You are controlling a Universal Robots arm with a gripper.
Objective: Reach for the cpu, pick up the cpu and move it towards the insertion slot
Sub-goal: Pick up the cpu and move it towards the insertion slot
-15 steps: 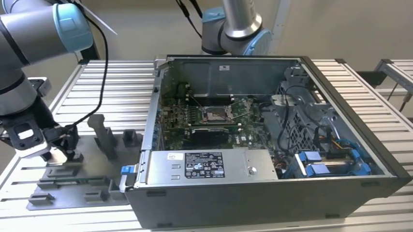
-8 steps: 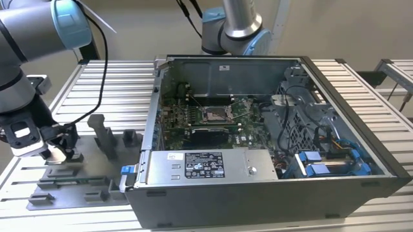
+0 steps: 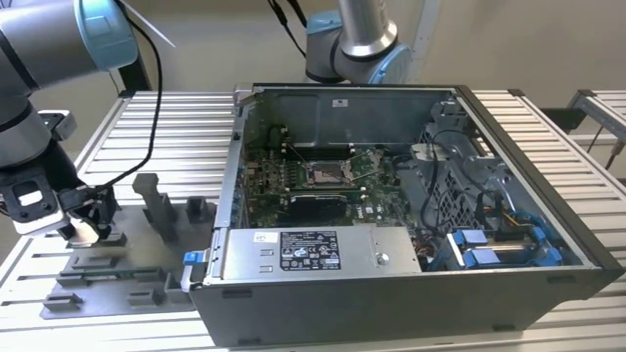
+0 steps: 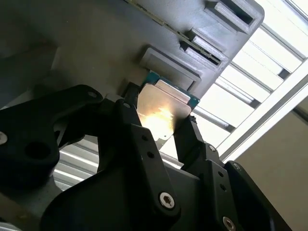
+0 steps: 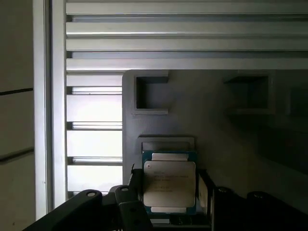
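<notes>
Gripper (image 4: 161, 118) status: clenched on cpu (image 4: 163, 108). Black fingers (image 4: 191, 137) sit tight against two opposite edges of the chip, w/ its silvery top facing the camera in both wrist views.

Cpu pos.: between the fingertips, at a narrow raised holder on the grey fixture plate (image 5: 216, 120). In the first wrist view the cpu (image 5: 169, 183) overlaps that holder, green rim visible along the chip's edges. Cannot tell whether the chip rests in the holder or is raised off it.

Fixture plate (image 3: 108, 282) lies on the slatted metal table (image 3: 176, 132), near the table's corner at the exterior view's left, front side. Gripper (image 3: 83, 227) hangs low over that plate, w/ the arm above it.

Computer case (image 3: 323, 308) stands open-topped at mid-table, just beside the fixture plate on the exterior view's right. Insertion slot (image 3: 328, 174) sits approx. at the centre of the green circuit board (image 3: 269, 198) inside the case, well apart from the gripper.

Second arm (image 3: 357, 44) stands at the table's far edge, behind the case.
</notes>
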